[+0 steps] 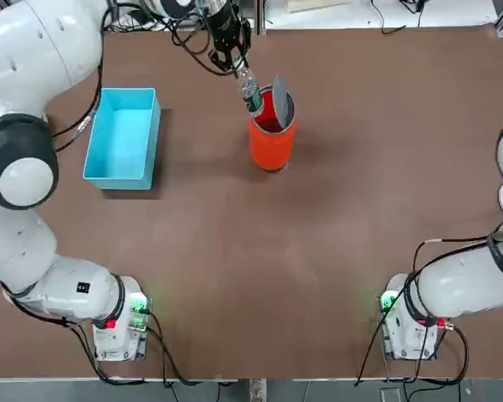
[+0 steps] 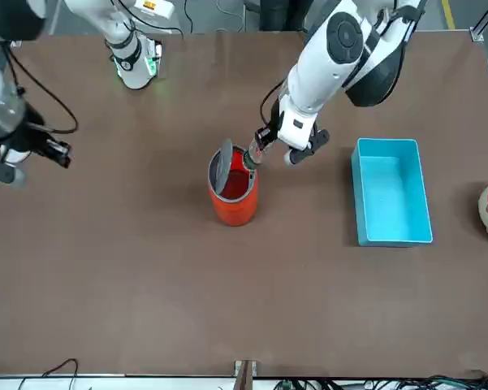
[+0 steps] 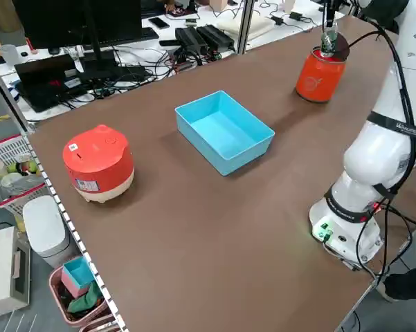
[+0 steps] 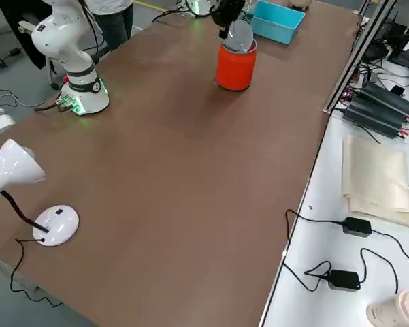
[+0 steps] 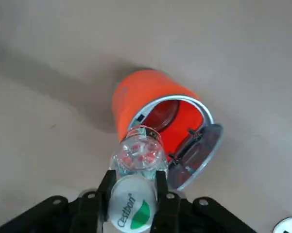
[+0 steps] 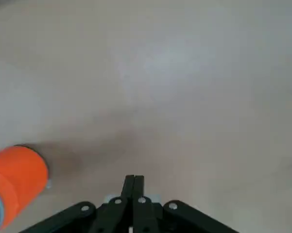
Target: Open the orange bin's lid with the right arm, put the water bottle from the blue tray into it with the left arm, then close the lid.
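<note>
Brown tabletop: left gripper (image 5: pixel 134 187) clamps small clear plastic water bottle (image 5: pixel 135 171), green-white label "Cestbon", over open orange cylindrical bin (image 5: pixel 146 99); right gripper (image 6: pixel 133 183) closed, empty.

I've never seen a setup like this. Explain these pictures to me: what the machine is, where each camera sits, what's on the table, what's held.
Two white robot arms stand at a brown table. Six cameras watch: one overhead, one across the table, one at each side, one on each wrist. On the table are an orange bin with its lid tipped open, an empty blue tray and, at one end, a red dome-shaped pot. The left tool holds a water bottle tilted over the bin's mouth. The right tool is shut and empty, off to the side.
</note>
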{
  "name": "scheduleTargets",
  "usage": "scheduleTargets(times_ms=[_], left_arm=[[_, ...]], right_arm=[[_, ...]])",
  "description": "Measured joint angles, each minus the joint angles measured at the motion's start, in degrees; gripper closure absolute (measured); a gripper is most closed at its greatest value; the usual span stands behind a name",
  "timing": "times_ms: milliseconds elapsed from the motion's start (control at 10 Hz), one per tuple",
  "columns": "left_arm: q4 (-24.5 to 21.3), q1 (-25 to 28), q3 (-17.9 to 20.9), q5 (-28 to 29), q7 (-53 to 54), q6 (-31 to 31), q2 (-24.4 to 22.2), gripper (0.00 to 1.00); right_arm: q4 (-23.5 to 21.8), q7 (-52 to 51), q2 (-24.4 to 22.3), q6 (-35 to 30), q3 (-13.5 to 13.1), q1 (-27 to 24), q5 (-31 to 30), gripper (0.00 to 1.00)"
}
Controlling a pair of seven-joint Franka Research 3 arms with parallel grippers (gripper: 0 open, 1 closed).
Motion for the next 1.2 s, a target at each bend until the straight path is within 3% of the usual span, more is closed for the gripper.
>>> scheduleTargets(times_ms=[600,1000,1100,1200], left_arm=[[0.4,-3.0,0.0,6.2,-2.4,4.4,4.3,0.62],[3.1,-2.8,0.1,7.0,-2.5,4.4,4.9,0.07],[3.8,-2.0,0.4,8.5,-2.5,2.8,4.5,0.0],[4.4,0.3,0.6,11.0,-2.1,-0.5,3.8,0.0]], right_arm=[[-0.4,-10.8,-0.8,-0.2,0.1,-6.0,-0.1,0.96],[-1.1,-10.9,-0.8,-0.2,0.7,-6.0,-0.1,0.96],[-1.2,-10.9,-0.8,0.0,0.8,-5.9,-0.1,0.96],[-1.6,-10.1,-0.8,0.4,1.1,-5.5,0.0,0.95]])
